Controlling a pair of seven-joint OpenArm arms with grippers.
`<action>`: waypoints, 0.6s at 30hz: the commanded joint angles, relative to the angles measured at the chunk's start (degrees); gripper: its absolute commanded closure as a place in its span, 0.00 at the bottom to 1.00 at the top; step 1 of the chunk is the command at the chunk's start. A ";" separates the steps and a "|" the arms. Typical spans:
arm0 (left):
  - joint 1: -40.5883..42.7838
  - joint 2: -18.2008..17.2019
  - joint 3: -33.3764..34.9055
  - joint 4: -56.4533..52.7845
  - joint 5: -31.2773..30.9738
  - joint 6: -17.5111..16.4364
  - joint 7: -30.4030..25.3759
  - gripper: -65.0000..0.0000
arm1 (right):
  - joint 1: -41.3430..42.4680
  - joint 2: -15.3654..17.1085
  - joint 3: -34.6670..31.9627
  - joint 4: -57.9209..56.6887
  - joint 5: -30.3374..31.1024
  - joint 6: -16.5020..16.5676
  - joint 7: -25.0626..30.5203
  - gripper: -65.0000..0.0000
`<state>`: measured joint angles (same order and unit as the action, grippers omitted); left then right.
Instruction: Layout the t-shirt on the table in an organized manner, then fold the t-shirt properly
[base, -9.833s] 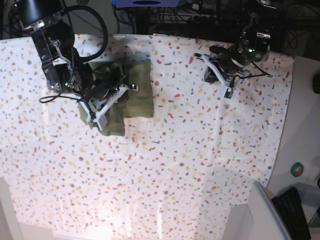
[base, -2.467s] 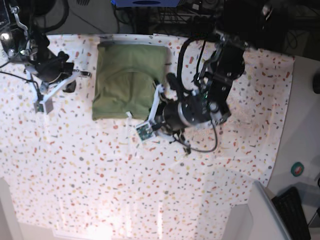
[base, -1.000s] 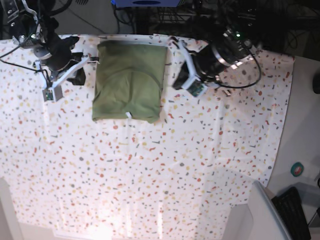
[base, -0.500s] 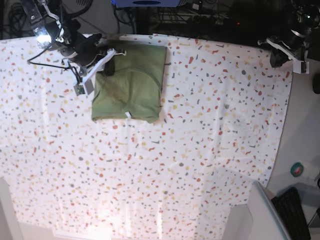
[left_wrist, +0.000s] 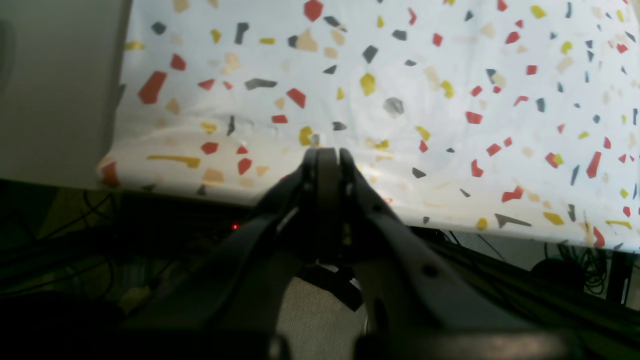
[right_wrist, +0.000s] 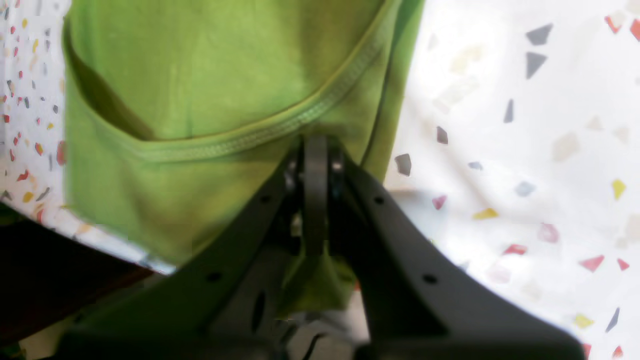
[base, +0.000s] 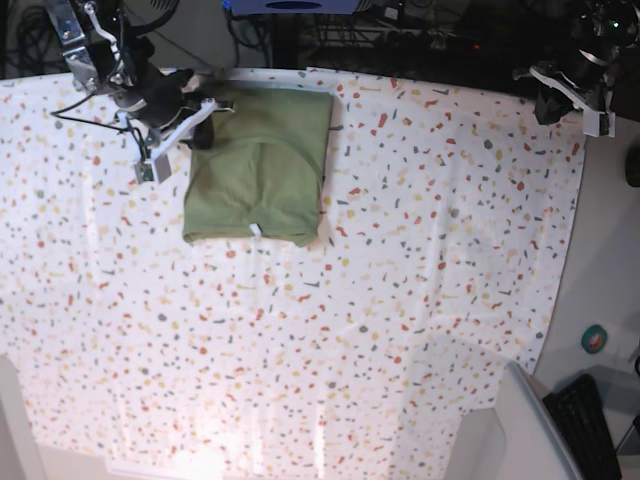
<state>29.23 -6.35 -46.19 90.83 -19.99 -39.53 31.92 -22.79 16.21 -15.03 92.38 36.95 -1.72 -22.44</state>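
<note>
The olive-green t-shirt (base: 258, 165) lies folded into a neat rectangle on the table (base: 330, 330) near its far edge, a small white tag at its near edge. My right gripper (base: 202, 108) is shut, empty, at the shirt's far left corner. In the right wrist view its closed tips (right_wrist: 315, 145) sit over a stitched hem of the t-shirt (right_wrist: 200, 75); whether they touch it I cannot tell. My left gripper (base: 548, 100) hangs shut over the table's far right corner, holding nothing. The left wrist view shows those tips (left_wrist: 325, 152) pressed together above the speckled cloth (left_wrist: 400, 75).
Beyond the far edge of the table lie dark cables and equipment (base: 420, 30). A plain grey surface (base: 610, 260) borders the cloth on the right, with a teal round object (base: 595, 338), a keyboard (base: 588, 425) and a grey bin (base: 515, 430).
Over the last second my left arm stayed almost still over the far right corner. My right gripper moved in to the shirt's far left corner. The folded shirt has not shifted.
</note>
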 joint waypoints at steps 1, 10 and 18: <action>0.44 -0.73 -0.53 0.82 -0.98 -0.47 -1.20 1.00 | -0.99 0.89 0.83 4.02 0.46 0.70 1.12 1.00; 1.58 -0.73 -0.62 0.91 -1.24 -0.47 -1.20 1.00 | -9.26 1.68 -0.31 14.22 0.46 0.62 1.21 1.00; 1.58 -0.73 -0.62 0.82 -1.24 -0.47 -1.20 1.00 | -3.46 -0.51 -3.30 -0.73 0.46 0.62 1.38 1.00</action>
<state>30.39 -6.35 -46.41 90.89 -20.21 -39.53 31.92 -26.20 15.25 -18.28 90.83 37.26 -1.61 -21.50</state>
